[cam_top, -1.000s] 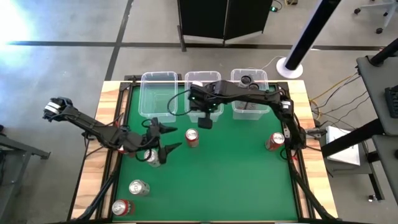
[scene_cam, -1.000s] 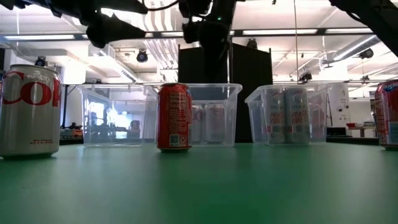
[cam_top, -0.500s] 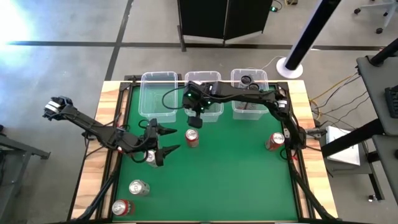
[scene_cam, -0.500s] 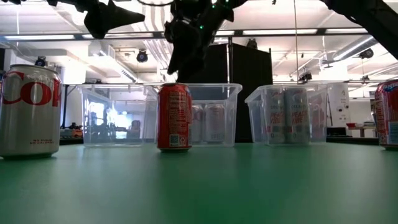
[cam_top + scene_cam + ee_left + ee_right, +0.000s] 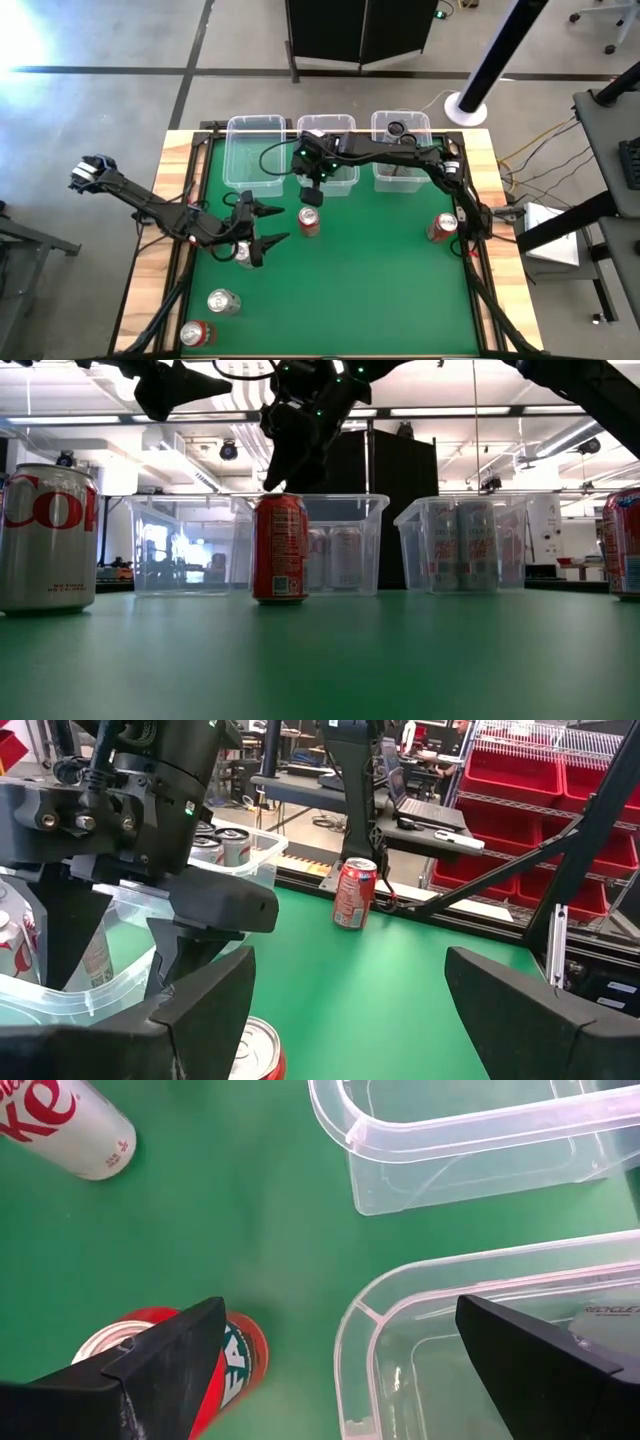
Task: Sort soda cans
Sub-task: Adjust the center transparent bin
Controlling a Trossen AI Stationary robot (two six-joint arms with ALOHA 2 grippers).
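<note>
A red soda can (image 5: 309,222) stands upright mid-table, with its base on the green mat. My right gripper (image 5: 313,197) hangs open just above and behind it. In the right wrist view the can's top (image 5: 130,1350) shows under one finger. My left gripper (image 5: 276,223) is open just left of that can, above the mat. A silver can (image 5: 243,252) stands under its wrist. In the left wrist view the red can's rim (image 5: 262,1050) lies below the open fingers.
Three clear bins (image 5: 255,150) (image 5: 327,152) (image 5: 402,150) line the far edge; the middle and right ones hold cans. Another red can (image 5: 441,228) stands at the right edge. A silver can (image 5: 222,301) and a red can (image 5: 197,333) sit near the front left corner.
My right gripper has moved from in front of the middle bin toward the table's left and down, tipping as it came over the red can mid-table. The cans have stayed where they were.
</note>
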